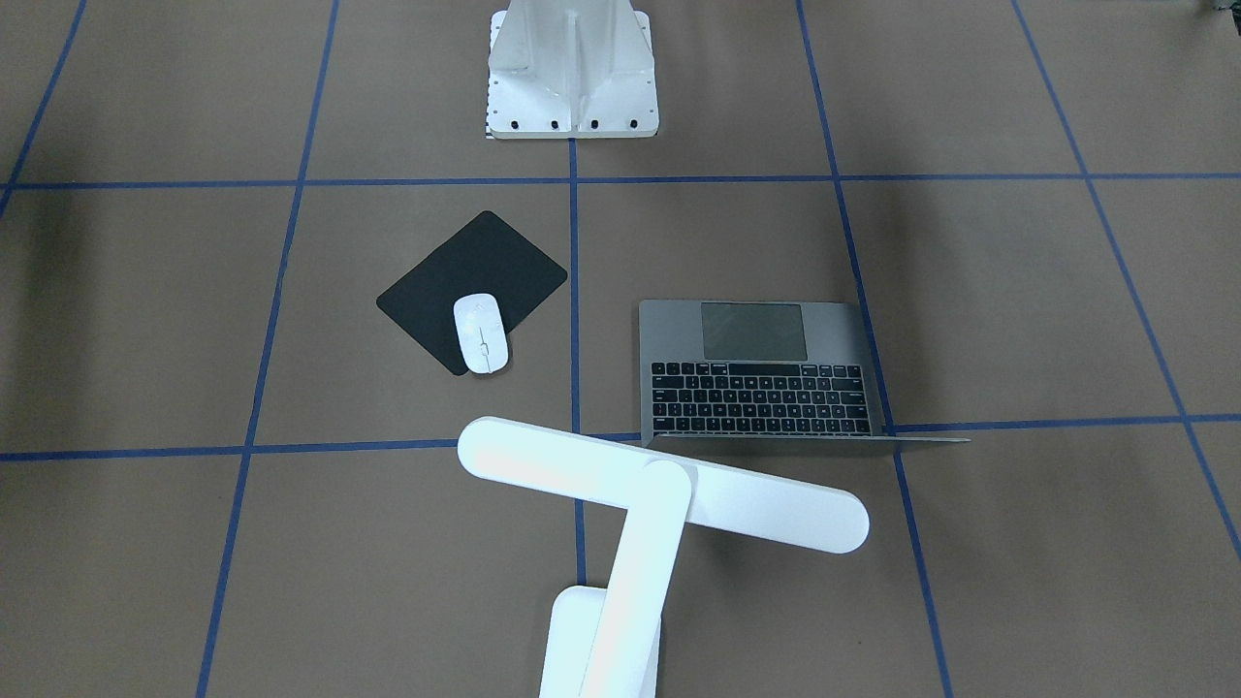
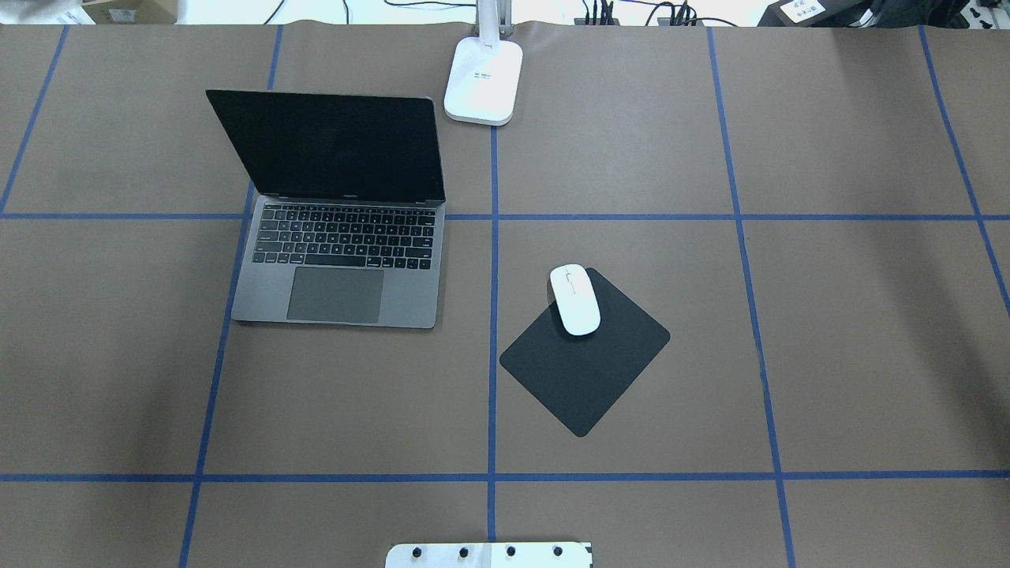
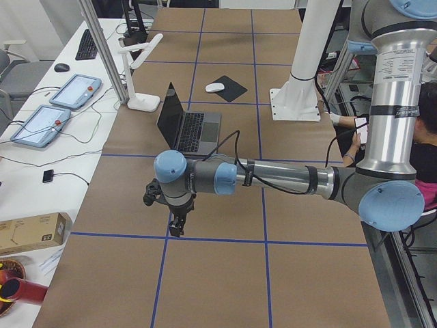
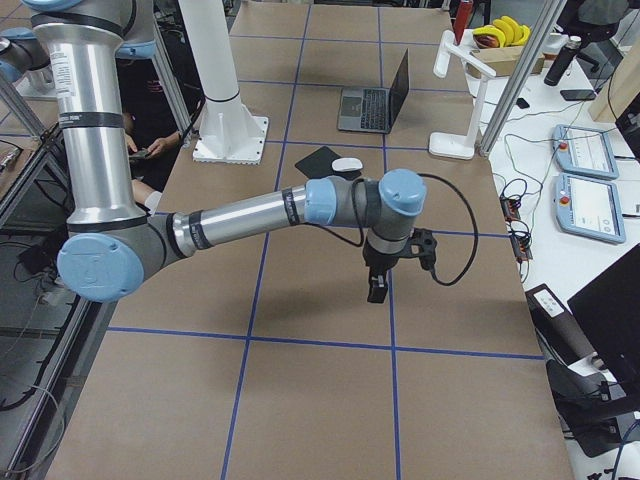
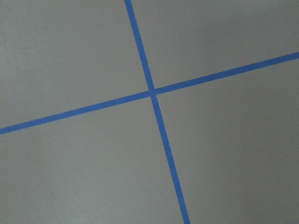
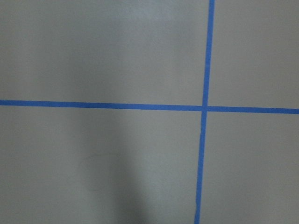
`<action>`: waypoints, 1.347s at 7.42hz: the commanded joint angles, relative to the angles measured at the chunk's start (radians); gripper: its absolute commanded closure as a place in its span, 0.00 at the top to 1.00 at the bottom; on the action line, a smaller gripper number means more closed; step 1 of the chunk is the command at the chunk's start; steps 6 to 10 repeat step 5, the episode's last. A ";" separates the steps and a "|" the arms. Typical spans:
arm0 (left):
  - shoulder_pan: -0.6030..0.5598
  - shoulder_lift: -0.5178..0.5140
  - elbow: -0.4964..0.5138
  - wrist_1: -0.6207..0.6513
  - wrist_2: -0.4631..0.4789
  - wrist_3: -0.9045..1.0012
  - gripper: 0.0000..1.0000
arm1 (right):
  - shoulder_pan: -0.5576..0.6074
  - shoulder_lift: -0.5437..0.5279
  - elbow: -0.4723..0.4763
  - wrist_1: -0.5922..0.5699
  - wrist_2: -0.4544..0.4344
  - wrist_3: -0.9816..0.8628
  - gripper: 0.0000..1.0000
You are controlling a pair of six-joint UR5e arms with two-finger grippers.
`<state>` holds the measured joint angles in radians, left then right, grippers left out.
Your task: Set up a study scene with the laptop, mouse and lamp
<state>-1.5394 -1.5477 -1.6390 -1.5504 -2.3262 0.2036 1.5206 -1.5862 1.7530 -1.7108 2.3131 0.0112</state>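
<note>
The grey laptop (image 2: 339, 268) stands open left of centre, screen dark; it also shows in the front view (image 1: 756, 388). The white mouse (image 2: 574, 298) lies on the far corner of a black pad (image 2: 588, 371), right of the laptop. The white lamp (image 1: 659, 494) stands at the far edge, its base (image 2: 484, 79) next to the laptop's screen, its bar head over the table. My left gripper (image 3: 176, 229) and right gripper (image 4: 376, 290) hang over bare table at opposite ends, far from all three. I cannot tell whether either is open or shut.
The white flanged pedestal (image 1: 572, 78) stands at the robot's side of the table. Blue tape lines (image 5: 152, 91) cross the brown table top; both wrist views show only that. Tablets and cables lie on the side desk (image 3: 68, 96). A person (image 3: 427, 137) sits behind the robot.
</note>
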 commanded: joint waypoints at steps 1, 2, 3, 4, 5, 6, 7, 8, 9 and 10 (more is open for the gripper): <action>-0.002 0.044 -0.001 -0.014 -0.001 -0.010 1.00 | 0.003 -0.060 -0.024 0.108 0.002 0.033 1.00; -0.002 0.055 -0.001 -0.016 -0.001 -0.009 1.00 | 0.003 -0.060 -0.024 0.106 0.002 0.033 1.00; -0.002 0.061 -0.001 -0.016 -0.001 -0.007 1.00 | 0.003 -0.060 -0.023 0.106 0.003 0.033 1.00; -0.002 0.061 -0.001 -0.016 -0.001 -0.007 1.00 | 0.003 -0.060 -0.021 0.106 0.003 0.033 1.00; -0.002 0.061 0.001 -0.016 -0.001 -0.007 1.00 | 0.003 -0.058 -0.023 0.108 0.005 0.033 1.00; -0.002 0.061 0.001 -0.016 -0.001 -0.007 1.00 | 0.003 -0.058 -0.023 0.108 0.005 0.033 1.00; -0.002 0.061 0.001 -0.016 -0.001 -0.007 1.00 | 0.003 -0.058 -0.023 0.108 0.005 0.033 1.00; -0.002 0.061 0.001 -0.016 -0.001 -0.007 1.00 | 0.003 -0.058 -0.023 0.108 0.005 0.033 1.00; -0.002 0.061 0.001 -0.016 -0.001 -0.007 1.00 | 0.003 -0.058 -0.023 0.108 0.005 0.033 1.00; -0.002 0.061 0.001 -0.016 -0.001 -0.007 1.00 | 0.003 -0.058 -0.023 0.108 0.005 0.033 1.00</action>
